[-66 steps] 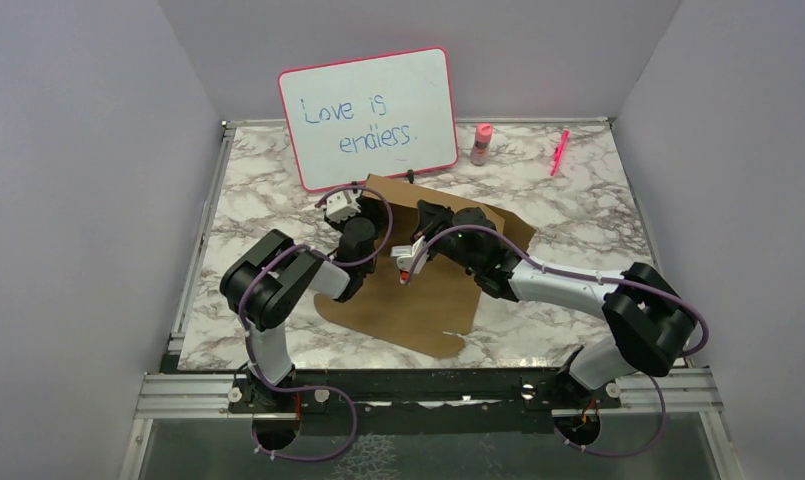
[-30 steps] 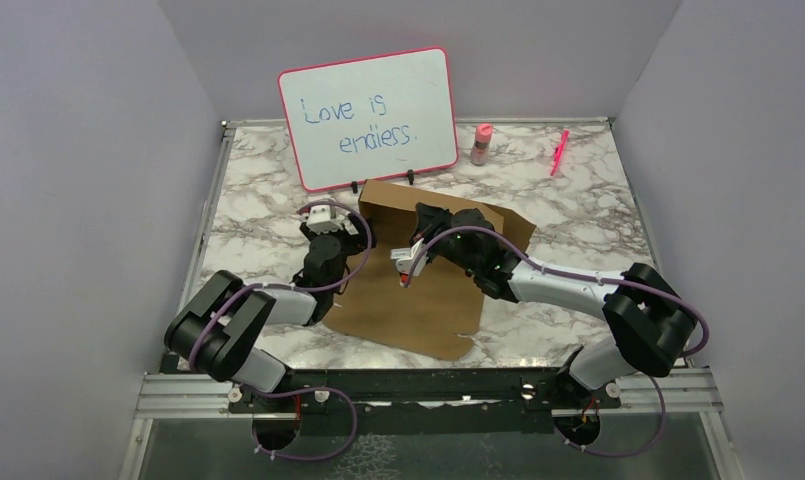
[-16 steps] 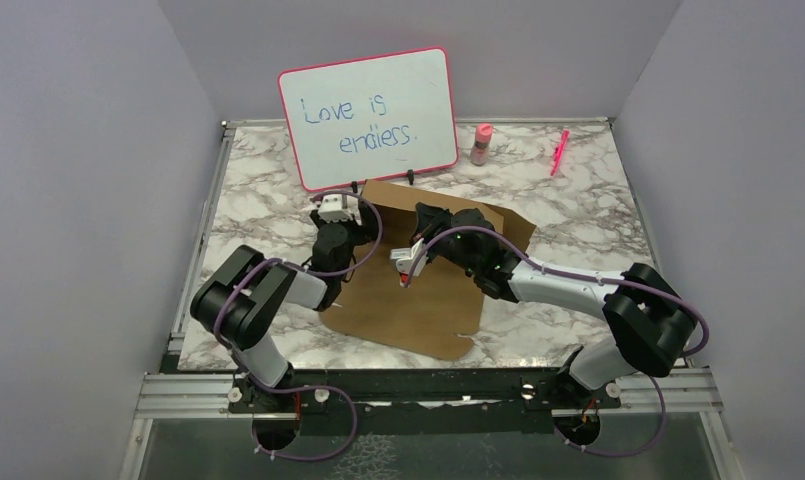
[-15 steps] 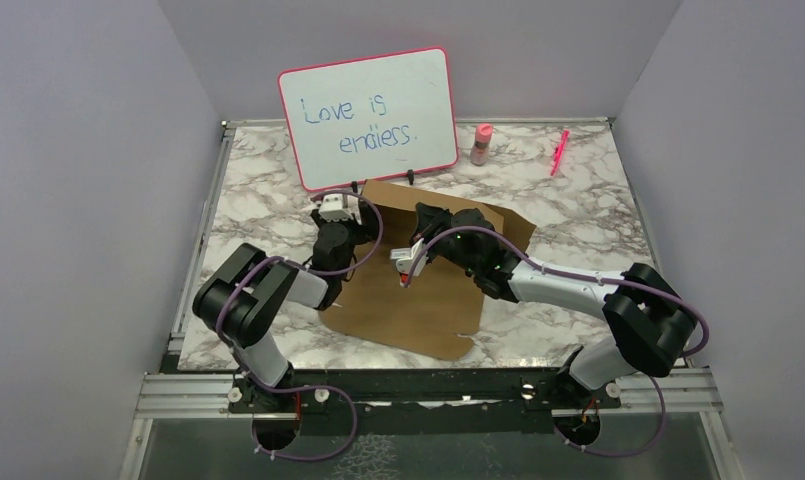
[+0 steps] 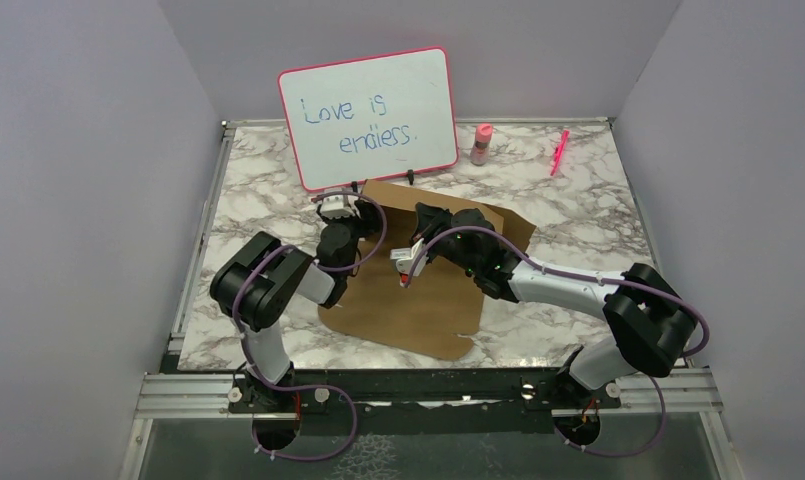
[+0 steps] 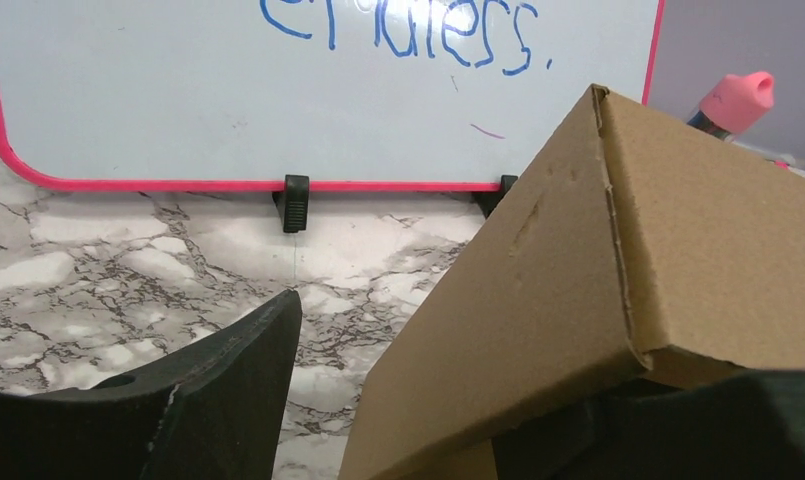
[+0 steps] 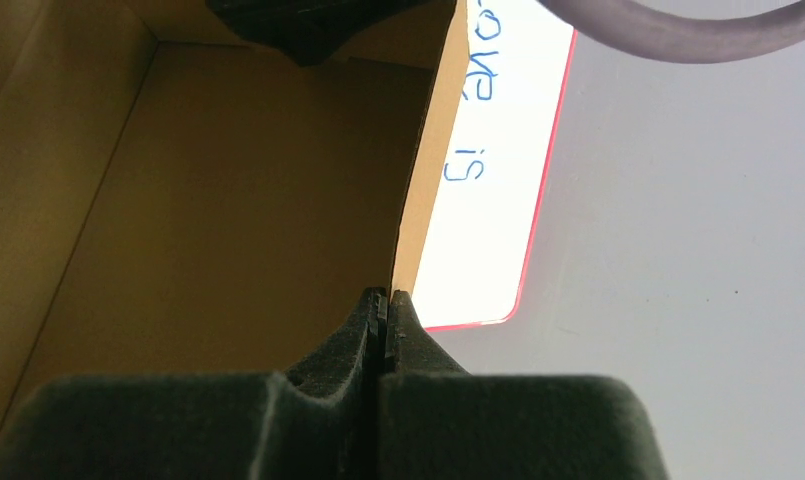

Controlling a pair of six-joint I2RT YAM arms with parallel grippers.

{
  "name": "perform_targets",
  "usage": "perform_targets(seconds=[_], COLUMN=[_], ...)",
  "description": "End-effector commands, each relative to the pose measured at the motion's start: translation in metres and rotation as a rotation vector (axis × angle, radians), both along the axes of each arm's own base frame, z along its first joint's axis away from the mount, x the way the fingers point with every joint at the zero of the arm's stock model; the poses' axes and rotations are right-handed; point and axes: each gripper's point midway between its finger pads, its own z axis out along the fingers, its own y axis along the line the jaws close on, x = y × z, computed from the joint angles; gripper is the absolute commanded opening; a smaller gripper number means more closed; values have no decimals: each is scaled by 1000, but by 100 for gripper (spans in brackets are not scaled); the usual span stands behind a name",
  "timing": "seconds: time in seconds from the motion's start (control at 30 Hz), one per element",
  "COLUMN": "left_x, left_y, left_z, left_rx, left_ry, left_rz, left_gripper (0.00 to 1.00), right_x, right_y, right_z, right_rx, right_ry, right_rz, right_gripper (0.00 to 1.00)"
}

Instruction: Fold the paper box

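- The left gripper [image 6: 440,382] is held apart; a raised corner of the paper box [image 6: 618,250] is seen between its fingers.
- The right gripper [image 7: 386,298] is pressed together, its tips set at a box wall's edge.

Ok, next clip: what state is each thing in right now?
paper box: partly folded, far wall raised, near panel flat.
left gripper: open, straddling the raised wall's corner.
right gripper: shut, tips at a raised flap's edge.
whiteboard: upright, written on.
pink-capped bottle: upright, capped.
pink pen: lying flat.
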Motion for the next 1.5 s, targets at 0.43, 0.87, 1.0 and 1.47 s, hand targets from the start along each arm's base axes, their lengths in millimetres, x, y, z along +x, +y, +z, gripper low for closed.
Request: perform_targets(seconds=[0.43, 0.87, 1.0, 1.47], left_x=[19, 9, 5, -36], left_y=[44, 44, 34, 17], left_z=[4, -17, -10, 16], left_rx=[-73, -16, -35, -48], left_ry=[-28, 49, 42, 60], left_rz=[317, 361, 285, 56], left_gripper=[57, 60, 65, 85], right_x=[-21, -21, -20, -14], right_y=[-2, -2, -2, -3], right_z=[-51, -47, -45, -38], right_rx=[-93, -86, -84, -66], right_ry=[160, 151, 145, 122], right_rz=[50, 49, 46, 22], right_gripper=[1, 1, 1, 1])
